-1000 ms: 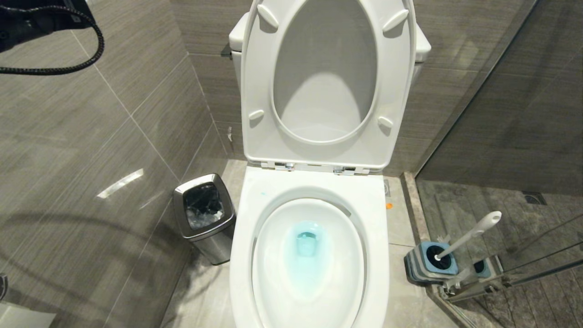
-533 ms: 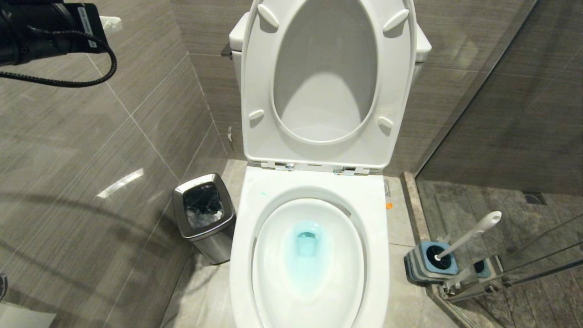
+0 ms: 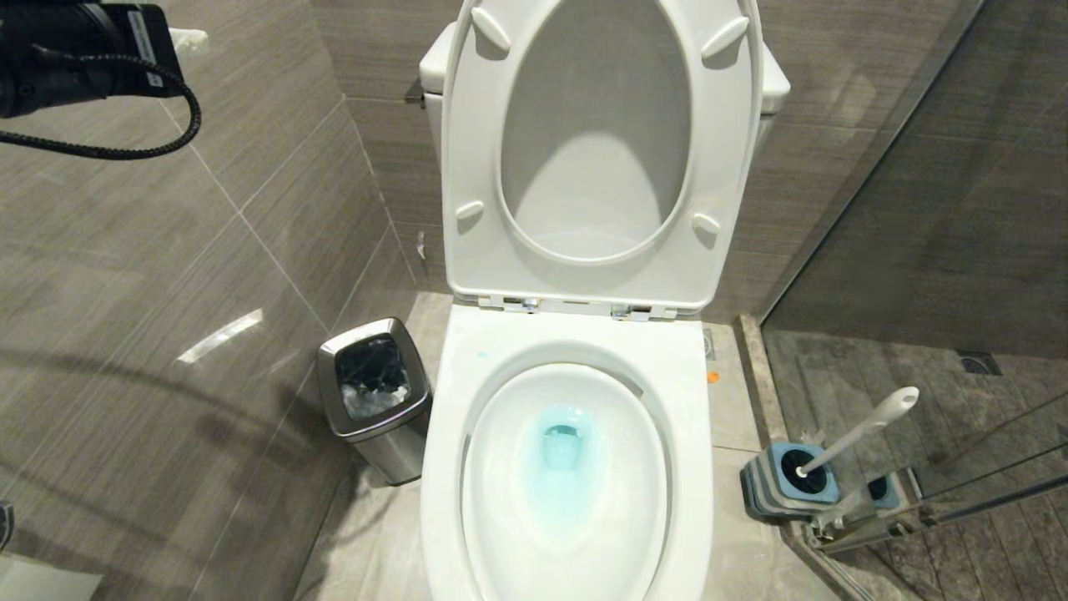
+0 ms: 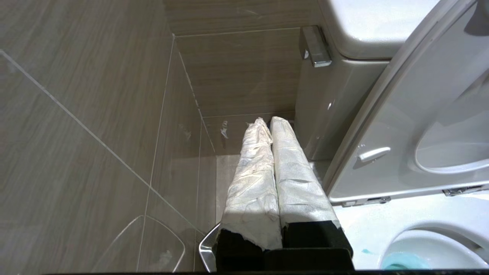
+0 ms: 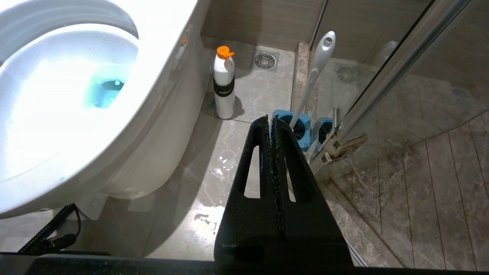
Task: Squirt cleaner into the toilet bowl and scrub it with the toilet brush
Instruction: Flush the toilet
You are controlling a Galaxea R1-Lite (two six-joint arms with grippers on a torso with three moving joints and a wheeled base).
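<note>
Already the cleaner (image 3: 561,467) shows as turquoise-blue liquid pooled at the bottom of the toilet bowl (image 3: 501,534), so scrubbing looks like the step left. Beside the bowl, on the robot's right, the toilet brush (image 3: 859,430) stands in its blue-grey holder (image 3: 788,484), its slim white handle leaning up and away from the bowl. The right gripper (image 5: 272,126) is the nearer one: its black fingers are pressed together, empty, with the handle rising just beyond their tips (the bristle head is hidden in the holder). The left gripper (image 4: 267,126), its wrapped fingers closed on nothing, hangs off to the left of the toilet, near the wall.
</note>
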